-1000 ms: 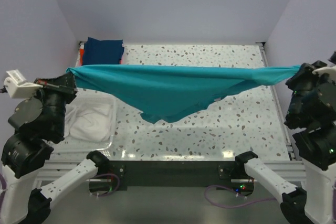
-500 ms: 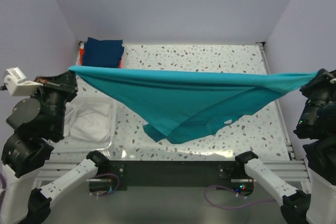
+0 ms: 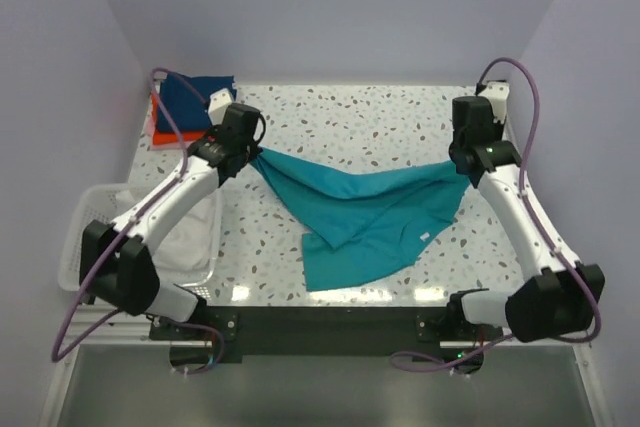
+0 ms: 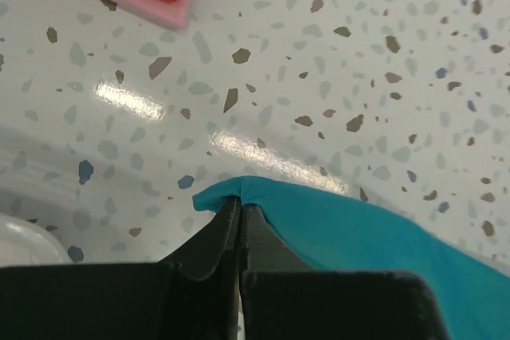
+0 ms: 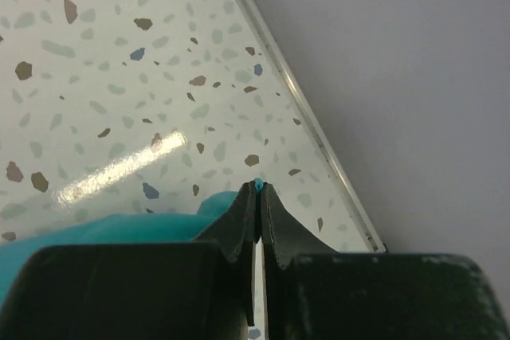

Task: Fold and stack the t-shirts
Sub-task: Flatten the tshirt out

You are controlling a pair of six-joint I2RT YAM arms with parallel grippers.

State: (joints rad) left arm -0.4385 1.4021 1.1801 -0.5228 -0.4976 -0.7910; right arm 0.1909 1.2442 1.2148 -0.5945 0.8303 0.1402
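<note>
Coming down from mid-air, the teal t-shirt [image 3: 360, 212] hangs beside the folded stack [image 3: 195, 97], left gripper [image 3: 252, 152] and right gripper [image 3: 462, 162] clenching its corners, ready for folding.

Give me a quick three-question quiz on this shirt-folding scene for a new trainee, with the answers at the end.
1. True or false: the left gripper and the right gripper are each shut on an edge of the teal cloth t-shirt.
2. The stack of folded shirts sits at which part of the speckled white table? A) far left corner B) far right corner C) near middle
3. Fill in: the white slatted plastic basket stands on the robot's ____ side.

Key: 1 true; 2 A; 3 left.
</note>
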